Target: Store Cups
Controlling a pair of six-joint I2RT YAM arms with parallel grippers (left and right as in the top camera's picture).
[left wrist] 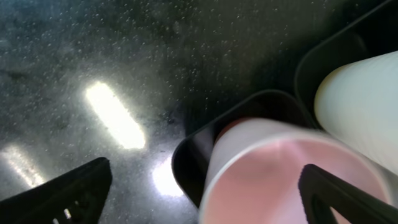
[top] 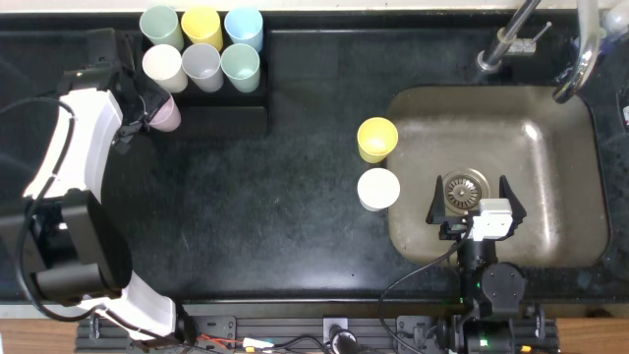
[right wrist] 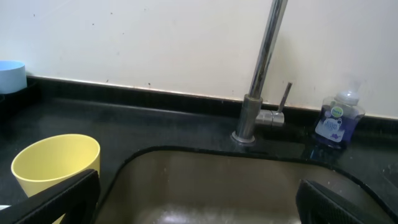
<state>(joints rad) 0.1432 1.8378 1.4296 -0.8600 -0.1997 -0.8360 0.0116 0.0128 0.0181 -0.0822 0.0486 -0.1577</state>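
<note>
Currently my left gripper (left wrist: 205,169) is at the far left of the counter (top: 295,226), over the near-left slot of the black rack (top: 231,120). The pink cup (left wrist: 286,180) stands between its fingers with its base down in that slot. The fingers are spread wide, and one of them is clearly off the cup, so I read it as released, not clamped. Just beyond the pink cup, in the next row, is a cream cup (top: 163,66). The rest of the two far rows hold green (top: 160,25), yellow (top: 201,25), blue (top: 243,25), grey (top: 201,64) and teal (top: 240,66) cups. My right gripper (top: 473,187) hangs over the sink (top: 550,147) near the drain, with its jaws apart and nothing in them. Two cups stand loose on the counter just left of the sink: a yellow one (top: 377,138) and, on its near side, a white one (top: 378,189).
</note>
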